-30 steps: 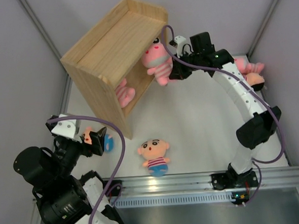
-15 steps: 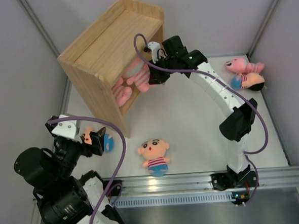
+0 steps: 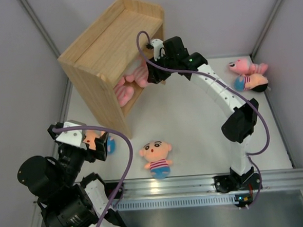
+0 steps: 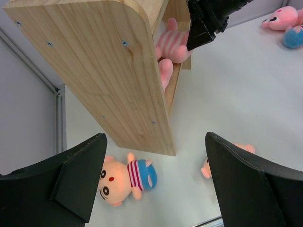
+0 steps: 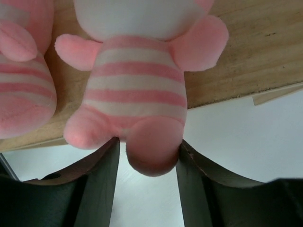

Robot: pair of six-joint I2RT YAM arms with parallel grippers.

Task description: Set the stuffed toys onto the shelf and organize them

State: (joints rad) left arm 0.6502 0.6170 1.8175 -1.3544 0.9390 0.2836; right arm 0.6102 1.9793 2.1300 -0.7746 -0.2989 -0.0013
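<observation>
Bright, even light from overhead here; I'm getting only soft shadows, deepest inside the shelf (image 3: 101, 47) at 11 o'clock. The table (image 3: 194, 131) reads flat white. On my right wrist view, the pink toy (image 5: 137, 90) looks slightly soft, and the dark fingers (image 5: 94, 189) at 6 o'clock are blurred.

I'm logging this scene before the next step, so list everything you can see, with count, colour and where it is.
shelf: one, light wood, far left of the table.
first pink plush: one, pink with white stripes, inside the shelf, its leg between the right gripper's fingers.
second pink plush: one, pink with white stripes, inside the shelf beside the first one.
loose pink plush: one, pink, far right edge.
peach dolls: three, striped shirts and blue shorts; near centre, by the left gripper, far right.
table: one, white.
left gripper: black, open, holding nothing.
right gripper: black, at the shelf opening.
</observation>
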